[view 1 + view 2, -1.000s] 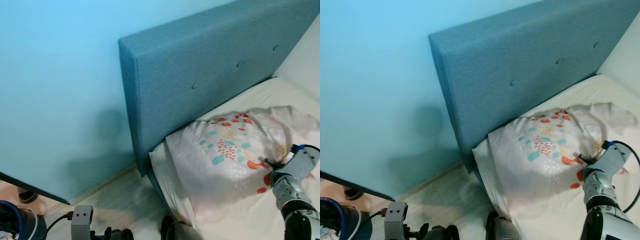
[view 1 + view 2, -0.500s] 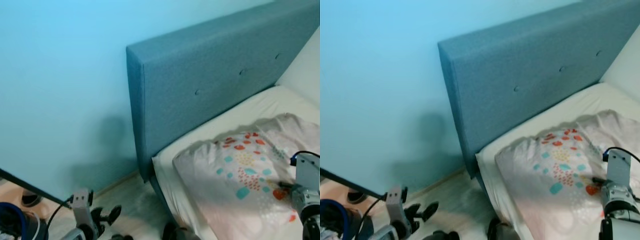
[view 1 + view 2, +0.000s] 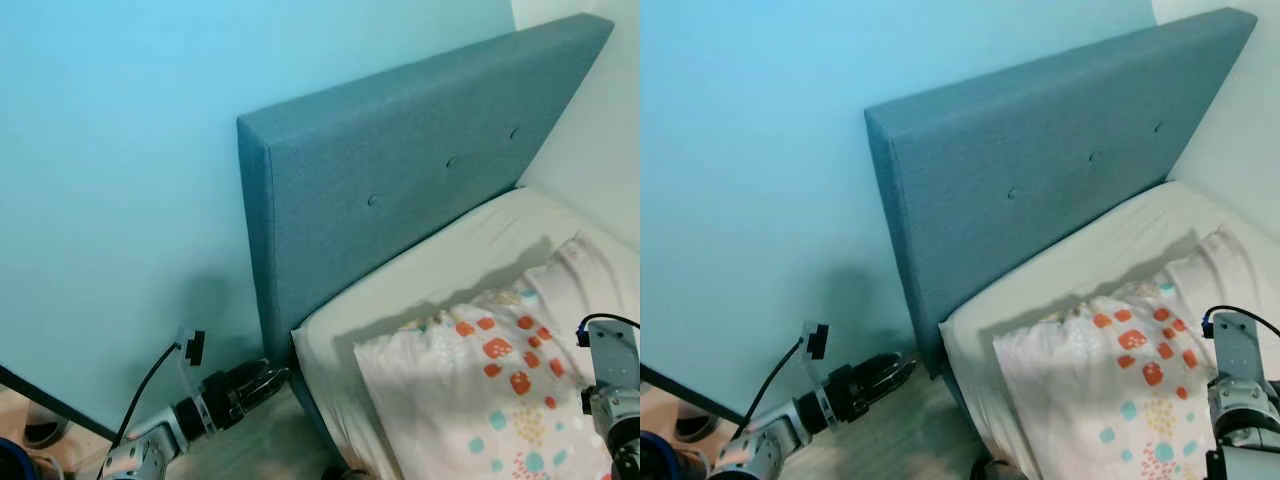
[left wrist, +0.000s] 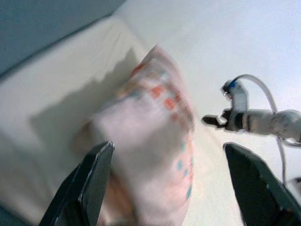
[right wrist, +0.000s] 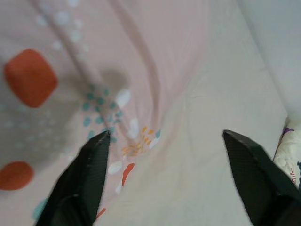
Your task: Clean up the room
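Observation:
A pale pink pillow [image 3: 480, 400] with orange and teal spots lies on the white mattress [image 3: 430, 275] at the lower right, a strip of bare sheet between it and the headboard. My right arm [image 3: 612, 395] is at the pillow's right edge. In the right wrist view my right gripper [image 5: 169, 183] is open just above the pillow's cloth [image 5: 94, 70], holding nothing. My left gripper [image 3: 262, 380] reaches low from the left, close to the bed's near corner. In the left wrist view my left gripper [image 4: 171, 188] is open and faces the pillow [image 4: 150, 136] from a distance.
A tall blue buttoned headboard [image 3: 400, 170] stands against the light blue wall [image 3: 110, 180]. A white wall [image 3: 600, 130] borders the bed's right. Pale wood floor [image 3: 250, 450] lies beside the bed. A dark edge [image 3: 40, 395] crosses the lower left. A patterned cloth [image 5: 289, 153] lies beyond the pillow.
The camera has shifted. My left arm has swung up from the floor towards the bed's corner. The pillow now lies farther from the headboard, and my right gripper no longer pinches it.

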### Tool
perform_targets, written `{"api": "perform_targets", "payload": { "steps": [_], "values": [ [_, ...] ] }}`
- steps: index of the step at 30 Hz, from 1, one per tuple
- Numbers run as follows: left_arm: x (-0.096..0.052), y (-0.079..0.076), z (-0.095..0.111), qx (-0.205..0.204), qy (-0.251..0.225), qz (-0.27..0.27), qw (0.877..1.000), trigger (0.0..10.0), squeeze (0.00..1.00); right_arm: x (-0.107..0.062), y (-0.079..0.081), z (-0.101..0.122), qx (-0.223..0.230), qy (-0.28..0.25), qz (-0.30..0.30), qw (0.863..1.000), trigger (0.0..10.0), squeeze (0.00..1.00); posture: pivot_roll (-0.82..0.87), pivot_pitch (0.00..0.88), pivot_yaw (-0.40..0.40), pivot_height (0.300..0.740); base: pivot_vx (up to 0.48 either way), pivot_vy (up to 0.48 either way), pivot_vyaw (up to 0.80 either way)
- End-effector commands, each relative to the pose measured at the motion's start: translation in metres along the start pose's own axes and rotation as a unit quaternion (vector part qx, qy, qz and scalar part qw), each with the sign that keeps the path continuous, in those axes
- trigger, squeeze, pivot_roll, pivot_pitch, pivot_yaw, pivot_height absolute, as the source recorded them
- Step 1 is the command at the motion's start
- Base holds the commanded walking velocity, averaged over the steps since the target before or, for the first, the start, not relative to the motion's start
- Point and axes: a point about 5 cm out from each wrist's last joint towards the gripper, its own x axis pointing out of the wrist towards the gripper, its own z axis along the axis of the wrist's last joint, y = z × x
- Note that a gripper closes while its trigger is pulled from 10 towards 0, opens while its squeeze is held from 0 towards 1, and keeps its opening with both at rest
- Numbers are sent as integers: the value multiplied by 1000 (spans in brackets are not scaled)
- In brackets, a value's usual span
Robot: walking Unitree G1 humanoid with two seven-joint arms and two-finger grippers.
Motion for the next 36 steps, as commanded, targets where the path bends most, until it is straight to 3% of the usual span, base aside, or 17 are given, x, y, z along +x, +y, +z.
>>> {"api": "perform_targets", "payload": {
  "steps": [1,2,5,6,7,9,13,14,16,24,27,28,29,31,34,36],
  "values": [
    [-5,-2,1,-8,15,-23,1000,10000,0,-3,4,20,26,-47,15,998,10000,1000,-48,113,-36,740,0,0,0],
    [-5,-2,1,-8,15,-23,1000,10000,0,-3,4,20,26,-47,15,998,10000,1000,-48,113,-36,740,0,0,0],
    [0,1,3,-2,15,-15,1000,10000,0,-11,29,39,72,-96,83,989,10000,1000,-54,105,-35,740,0,0,-525],
    [0,1,3,-2,15,-15,1000,10000,0,-11,29,39,72,-96,83,989,10000,1000,-54,105,-35,740,0,0,-788],
    [3,1,2,-4,15,-12,1000,10000,0,-14,40,40,73,-100,101,987,10000,0,-59,97,-35,740,0,0,-781],
    [4,1,1,-7,15,-10,1000,10000,0,-16,47,40,72,-102,112,986,10000,0,-59,97,-35,740,0,0,-781],
    [25,4,4,55,-2,54,997,10000,0,-36,107,19,97,-81,193,973,10000,0,-62,87,-39,740,0,0,-783],
    [25,4,4,55,-2,54,997,10000,0,-36,107,19,97,-81,193,973,10000,0,-62,87,-39,740,0,0,-781],
    [40,-7,10,94,-5,40,995,10000,0,-42,121,10,144,-66,208,965,10000,0,-68,82,-37,740,0,0,-781],
    [67,-20,21,170,-2,27,985,10000,0,-47,128,6,156,-84,204,963,10000,0,-96,70,-29,740,0,0,-785],
    [79,-15,26,244,14,71,967,10000,0,-44,122,9,157,-95,196,963,10000,0,-109,59,-20,740,0,0,-788],
    [79,-15,26,244,14,71,967,10000,0,-44,122,9,157,-95,196,963,10000,0,-109,59,-20,740,0,0,-788],
    [82,-13,28,266,20,90,959,10000,0,-44,121,10,159,-97,194,963,10000,0,-112,59,-19,740,0,0,-788],
    [82,-13,28,266,20,90,959,10000,0,-44,121,10,159,-97,194,963,10000,0,-112,59,-19,740,0,0,-788],
    [84,-4,35,312,36,156,937,10000,0,-44,122,8,157,-96,192,964,10000,0,-112,58,-20,740,0,0,-788],
    [81,0,36,322,42,183,928,10000,0,-45,125,6,155,-94,195,964,10000,0,-111,57,-20,740,0,0,-788]
  ]
}}
